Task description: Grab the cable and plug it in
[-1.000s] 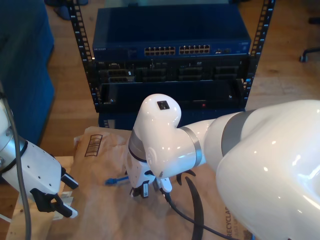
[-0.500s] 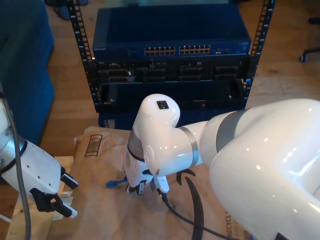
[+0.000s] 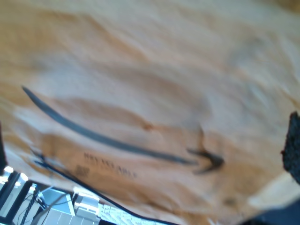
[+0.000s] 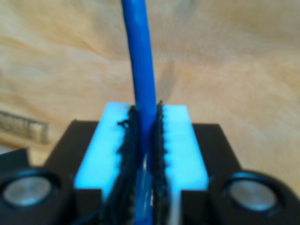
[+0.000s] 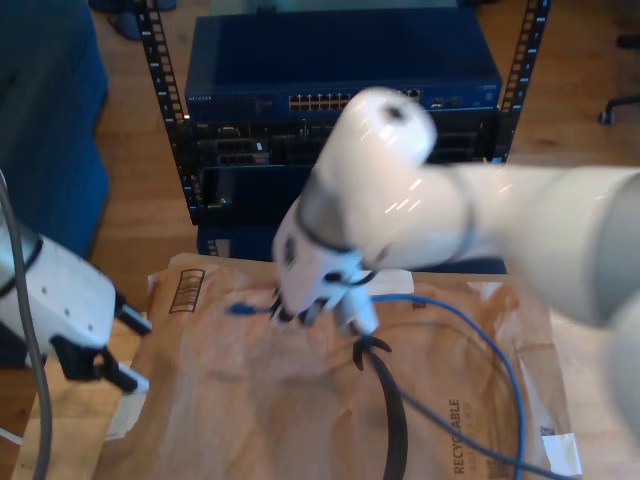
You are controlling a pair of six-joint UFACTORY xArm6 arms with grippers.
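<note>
The blue cable [image 4: 140, 70] runs straight out from between the pale blue pads [image 4: 112, 140] of my second gripper [image 4: 145, 112], which is shut on it. In the exterior view my second gripper [image 5: 290, 315] hangs blurred just above the brown paper. The cable's plug end [image 5: 240, 309] sticks out toward the exterior view's left, and the rest of the cable [image 5: 480, 330] loops off to the exterior view's right. My first gripper [image 5: 105, 350] is open at the exterior view's left, over the paper's edge.
Behind the paper stands a rack with a blue network switch [image 5: 340, 75], its row of ports [image 5: 320, 101] facing forward. Crumpled brown paper [image 5: 250, 400] covers the table. A black strap [image 5: 395, 420] lies on it under the second arm.
My second arm has swung up and back toward the rack, lifting the cable's end off the paper and uncovering its loop. My first gripper has risen slightly.
</note>
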